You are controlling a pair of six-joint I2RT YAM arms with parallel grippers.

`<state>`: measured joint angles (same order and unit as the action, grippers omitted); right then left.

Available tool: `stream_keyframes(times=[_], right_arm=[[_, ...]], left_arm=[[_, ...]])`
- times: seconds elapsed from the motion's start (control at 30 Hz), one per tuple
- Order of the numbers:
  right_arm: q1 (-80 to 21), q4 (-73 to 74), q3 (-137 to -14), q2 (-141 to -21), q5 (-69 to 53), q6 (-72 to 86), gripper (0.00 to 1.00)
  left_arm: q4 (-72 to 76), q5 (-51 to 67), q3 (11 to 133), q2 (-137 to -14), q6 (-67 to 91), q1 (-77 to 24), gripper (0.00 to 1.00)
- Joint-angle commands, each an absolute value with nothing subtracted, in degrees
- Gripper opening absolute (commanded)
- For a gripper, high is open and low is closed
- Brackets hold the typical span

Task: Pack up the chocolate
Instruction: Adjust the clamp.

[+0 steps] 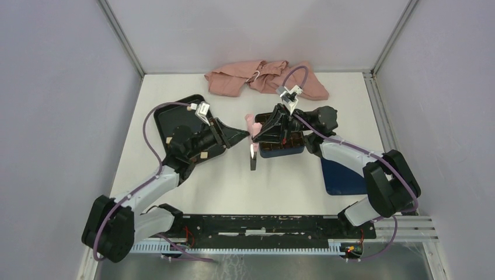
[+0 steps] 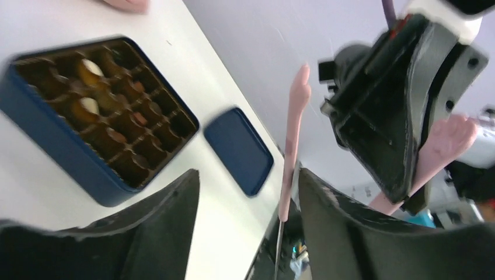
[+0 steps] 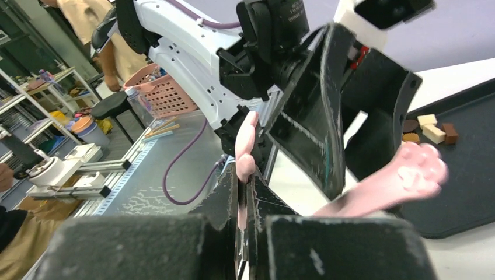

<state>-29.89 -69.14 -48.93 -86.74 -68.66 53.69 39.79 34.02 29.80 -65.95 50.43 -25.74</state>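
Note:
Pink paw-tipped tongs (image 1: 251, 123) hang between my two grippers, above the table beside the dark blue box (image 1: 283, 147). My right gripper (image 3: 242, 178) is shut on one pink tong arm (image 3: 246, 143); the other paw (image 3: 411, 172) sticks out to the right. My left gripper (image 2: 245, 175) is open, with a tong arm (image 2: 293, 128) close by its right finger. The box (image 2: 52, 140) has a brown gridded insert holding a few pieces of chocolate (image 2: 89, 106). More chocolate (image 3: 429, 131) lies on the black tray (image 3: 467, 181).
The box's blue lid (image 1: 341, 175) lies flat right of the box, under the right arm. The black tray (image 1: 175, 119) sits at the left under the left arm. A pink cloth (image 1: 265, 79) is bunched at the back wall. Grey walls close in three sides.

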Motion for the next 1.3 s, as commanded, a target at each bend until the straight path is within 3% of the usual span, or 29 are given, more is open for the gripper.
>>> stream_keyframes(times=[0.0,0.13,0.3,0.43,0.57,0.73,1.03,1.27], right_arm=[[-28.21,-74.73,-51.23,-85.00,-72.60,58.15,0.00],[-26.48,-74.64,-51.09,-84.92,-72.80,58.29,0.00],[-26.21,-71.98,-50.51,-85.42,-70.42,58.45,0.00],[-26.14,-67.04,-50.54,-85.69,-68.76,58.32,0.00],[-25.57,-66.42,-50.19,-85.61,-67.44,60.20,0.00],[-25.27,-66.78,-49.49,-85.53,-66.81,61.22,0.00],[-25.35,-68.47,-48.57,-86.17,-66.27,62.00,0.00],[-25.79,-69.89,-47.73,-86.75,-65.48,62.98,0.00]], left_arm=[[28.68,20.21,27.55,-53.12,41.75,-24.66,0.81],[27.71,19.24,23.17,-44.64,39.95,-24.75,0.91],[46.92,27.82,13.31,-38.02,43.14,-26.21,0.93],[43.02,20.28,12.98,-36.75,39.68,-32.77,0.94],[44.79,13.74,13.50,-40.76,39.44,-38.70,0.94],[55.32,16.59,13.81,-50.73,44.61,-40.02,0.99],[57.24,13.17,18.28,-58.83,44.52,-42.87,1.00],[62.58,13.41,22.22,-67.05,45.75,-46.39,0.92]])
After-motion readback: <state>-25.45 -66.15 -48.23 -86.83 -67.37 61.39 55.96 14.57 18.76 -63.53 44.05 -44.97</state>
